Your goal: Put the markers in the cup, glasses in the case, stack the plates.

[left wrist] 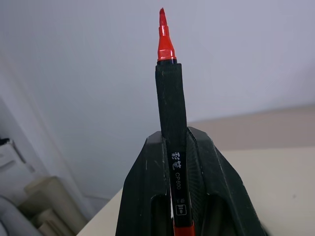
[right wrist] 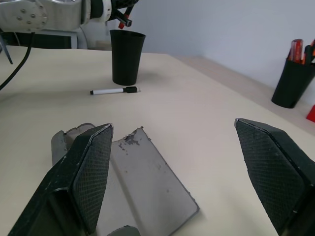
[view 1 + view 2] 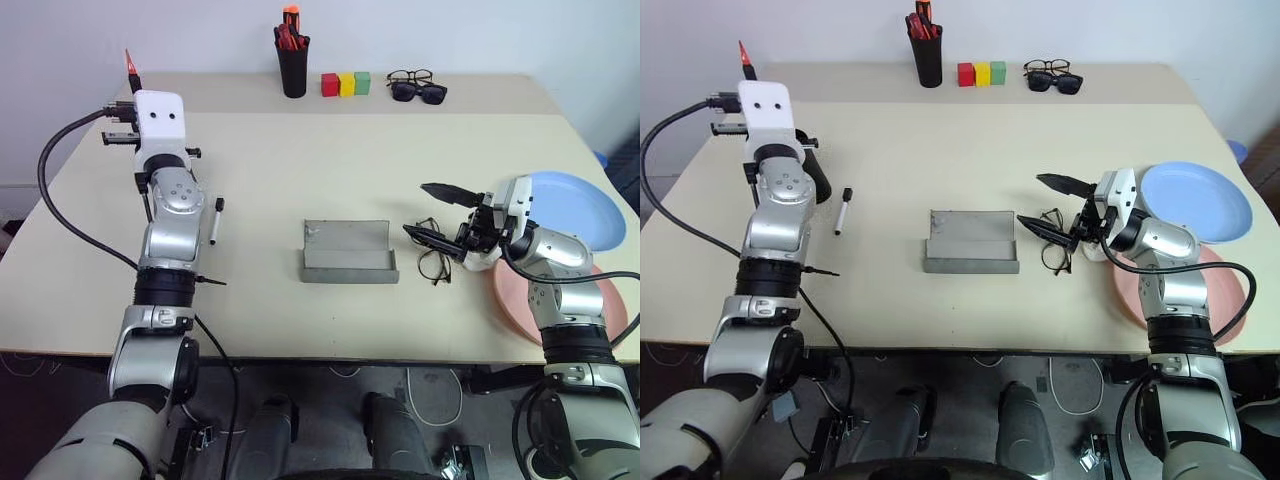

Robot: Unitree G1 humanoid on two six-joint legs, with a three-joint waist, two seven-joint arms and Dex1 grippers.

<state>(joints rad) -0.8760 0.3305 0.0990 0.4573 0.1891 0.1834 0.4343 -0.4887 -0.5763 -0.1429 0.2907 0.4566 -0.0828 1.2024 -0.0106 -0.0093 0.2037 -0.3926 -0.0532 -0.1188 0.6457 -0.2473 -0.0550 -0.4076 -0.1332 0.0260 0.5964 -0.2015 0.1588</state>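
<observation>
While the left gripper [image 1: 179, 162] clamps the red marker [image 1: 167, 73] raised above the cup [image 2: 126, 56], the right gripper [image 3: 440, 212] hangs spread wide over the glasses [image 3: 433, 262] beside the open case [image 3: 348, 251].

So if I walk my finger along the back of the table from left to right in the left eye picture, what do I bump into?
Black pen holder with red and orange pens → red block → yellow block → green block → wire-framed glasses and black sunglasses, which sit close together.
</observation>
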